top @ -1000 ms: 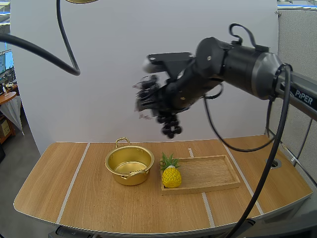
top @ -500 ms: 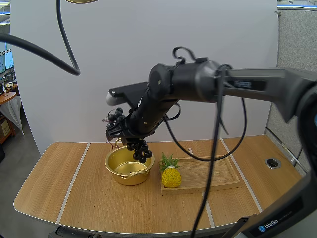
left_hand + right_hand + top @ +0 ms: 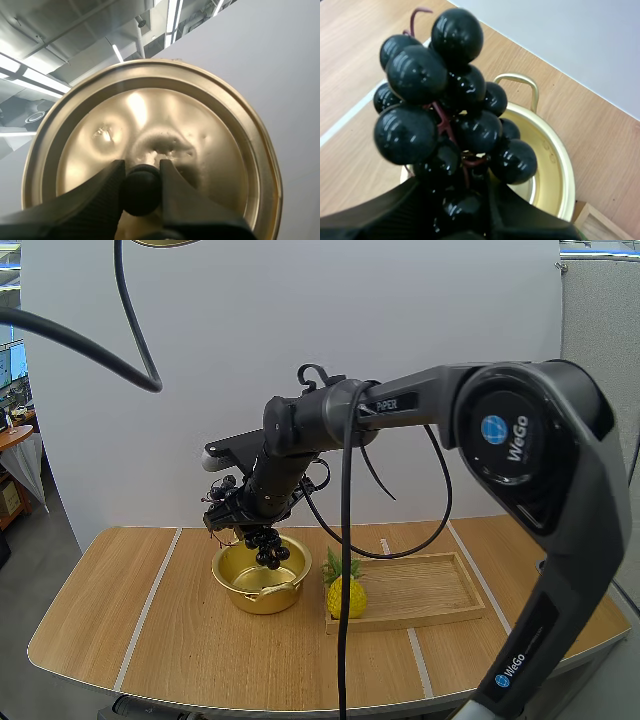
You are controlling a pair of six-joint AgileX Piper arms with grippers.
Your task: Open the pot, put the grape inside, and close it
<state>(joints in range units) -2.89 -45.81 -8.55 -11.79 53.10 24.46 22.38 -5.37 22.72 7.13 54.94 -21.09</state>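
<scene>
The gold pot stands open on the table, left of the tray. My right gripper hangs just above the pot's far rim, shut on the bunch of dark grapes, which dangles over the pot's mouth. Seen from the right wrist, the grapes are pinched between my fingers above the pot. My left gripper is shut on the black knob of the gold lid, held up in the air with its top side toward the camera.
A wooden tray lies to the right of the pot, with a toy pineapple at its left end. Bare table stretches to the left and in front of the pot.
My right arm has swung down and left with the grapes, from high above the tray to just over the open pot.
</scene>
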